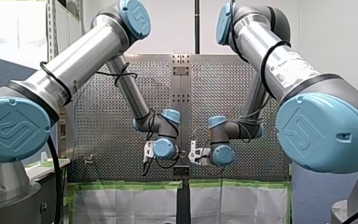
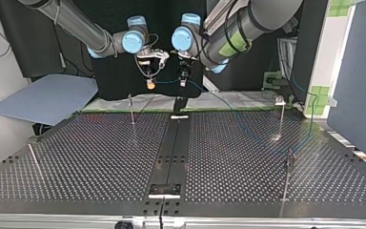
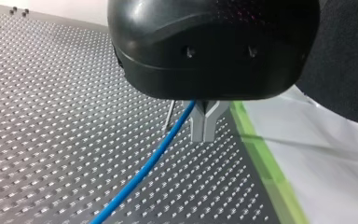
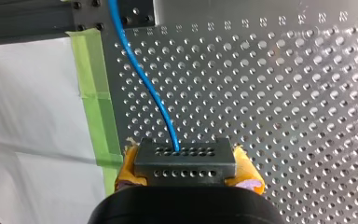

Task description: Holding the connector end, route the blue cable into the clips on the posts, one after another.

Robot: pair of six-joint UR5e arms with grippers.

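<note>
In the right wrist view my right gripper (image 4: 186, 167) is shut, its yellow pads (image 4: 248, 170) clamping a dark grey connector block (image 4: 185, 158). The blue cable (image 4: 140, 70) leaves the block's face and runs ahead over the table. In the top view the cable (image 2: 167, 81) spans the short gap from my right gripper (image 2: 150, 85) to my left gripper (image 2: 183, 82). Both grippers hang close together above the far table edge. In the left wrist view the metal fingers (image 3: 204, 126) of my left gripper (image 3: 204, 138) are shut with the cable (image 3: 140, 175) pinched at their base, trailing down to the table.
In the top view thin posts stand on the perforated table (image 2: 100, 157): one (image 2: 131, 109) below my right gripper, one with a clip (image 2: 281, 114) at the right, another (image 2: 288, 176) nearer the camera. A leaning rod (image 2: 33, 160) is at the left. Green tape (image 4: 93, 93) edges the table.
</note>
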